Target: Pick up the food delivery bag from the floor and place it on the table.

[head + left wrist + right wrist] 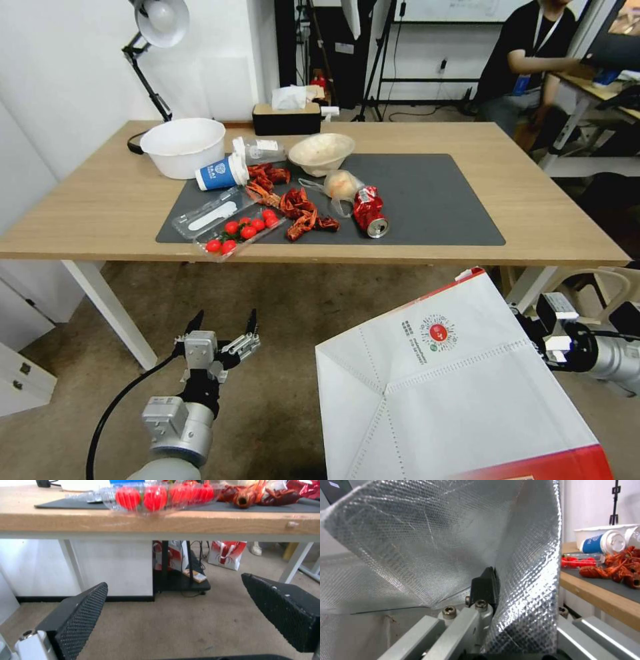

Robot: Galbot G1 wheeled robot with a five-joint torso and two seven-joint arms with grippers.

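Now R claw [493, 590] clamps food delivery bag [440, 387], tilted.

Lab/office: tripods [383, 60], whiteboard [460, 10], desk lamp [157, 40].

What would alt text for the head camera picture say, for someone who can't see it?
The right claw holds a red-and-white food delivery bag up above the floor, in front of a wooden table cluttered with food leftovers. The left claw is held open in front of the table.
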